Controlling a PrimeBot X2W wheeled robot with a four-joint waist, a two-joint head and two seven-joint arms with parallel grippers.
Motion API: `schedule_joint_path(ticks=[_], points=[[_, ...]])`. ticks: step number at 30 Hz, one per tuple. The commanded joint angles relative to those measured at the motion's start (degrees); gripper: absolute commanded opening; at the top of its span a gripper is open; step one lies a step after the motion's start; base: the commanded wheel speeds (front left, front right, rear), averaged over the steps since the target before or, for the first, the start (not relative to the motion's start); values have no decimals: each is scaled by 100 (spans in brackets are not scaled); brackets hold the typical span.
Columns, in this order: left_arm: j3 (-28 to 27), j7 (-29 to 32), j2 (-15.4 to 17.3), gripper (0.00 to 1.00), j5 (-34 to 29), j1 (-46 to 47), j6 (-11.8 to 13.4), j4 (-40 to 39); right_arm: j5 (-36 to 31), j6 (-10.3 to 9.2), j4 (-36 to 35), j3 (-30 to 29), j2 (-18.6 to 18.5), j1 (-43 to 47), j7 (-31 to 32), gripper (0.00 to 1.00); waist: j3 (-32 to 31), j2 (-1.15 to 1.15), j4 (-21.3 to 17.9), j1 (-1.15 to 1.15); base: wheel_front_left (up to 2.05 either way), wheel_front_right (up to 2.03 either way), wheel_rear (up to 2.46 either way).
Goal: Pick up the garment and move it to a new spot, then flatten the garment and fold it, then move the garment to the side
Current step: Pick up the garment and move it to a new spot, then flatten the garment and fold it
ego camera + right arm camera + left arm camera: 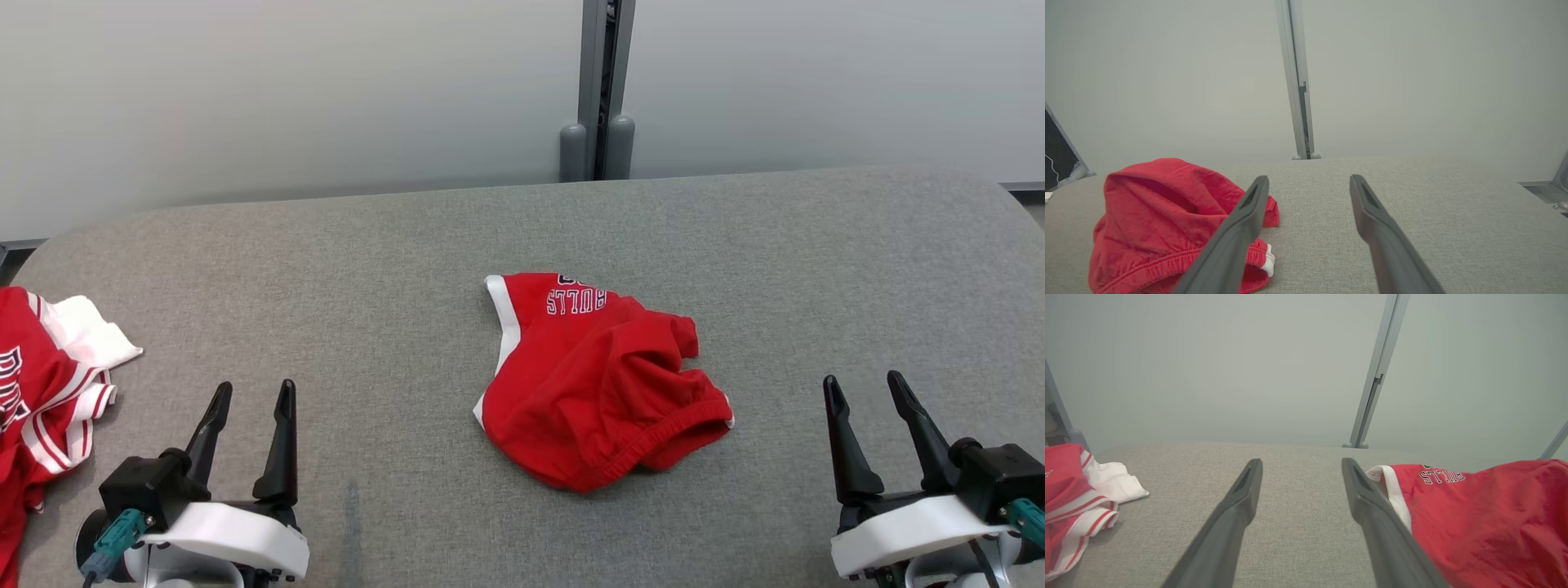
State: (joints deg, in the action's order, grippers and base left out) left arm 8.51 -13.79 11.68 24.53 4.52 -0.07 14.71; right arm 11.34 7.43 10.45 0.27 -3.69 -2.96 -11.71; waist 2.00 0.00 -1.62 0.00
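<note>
Pointing toward the far edge of the grey fabric-covered tabletop [392, 245], the left gripper [255, 385] sits by the near left corner with its two dark fingers spread apart and nothing between them. The right gripper [862, 377] sits by the near right corner, likewise spread and empty. Between the two, about the middle of the tabletop and well apart from either, lies the garment [596, 384], a crumpled pair of red shorts. It has white trim down its left side, an elastic waistband turned toward the near edge, and dark lettering at its far end that reads upside down in the head view. At the left edge of the tabletop lies a second red cloth [49, 392] with white striped trim, possibly a jersey, though the frame cuts most of it off. Beyond the far edge stands a pale wall [286, 98] with a grey upright post [600, 90].
</note>
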Motion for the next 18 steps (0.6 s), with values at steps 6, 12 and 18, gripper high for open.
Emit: schedule_joint_path(ticks=[6,12,18], points=[[30,64,81,100,-24,-189,77,-166,-75,11,-159,-98,-12,223,111,100,-96,0,-47,0,0,0,0],[40,88,110,100,-16,-184,118,-243,-96,11,-242,-116,-1,263,168,100,-80,0,-52,0,0,0,0],[53,99,129,100,-3,-164,164,-264,-79,11,-280,-101,15,273,187,100,-62,0,-49,0,0,0,0]])
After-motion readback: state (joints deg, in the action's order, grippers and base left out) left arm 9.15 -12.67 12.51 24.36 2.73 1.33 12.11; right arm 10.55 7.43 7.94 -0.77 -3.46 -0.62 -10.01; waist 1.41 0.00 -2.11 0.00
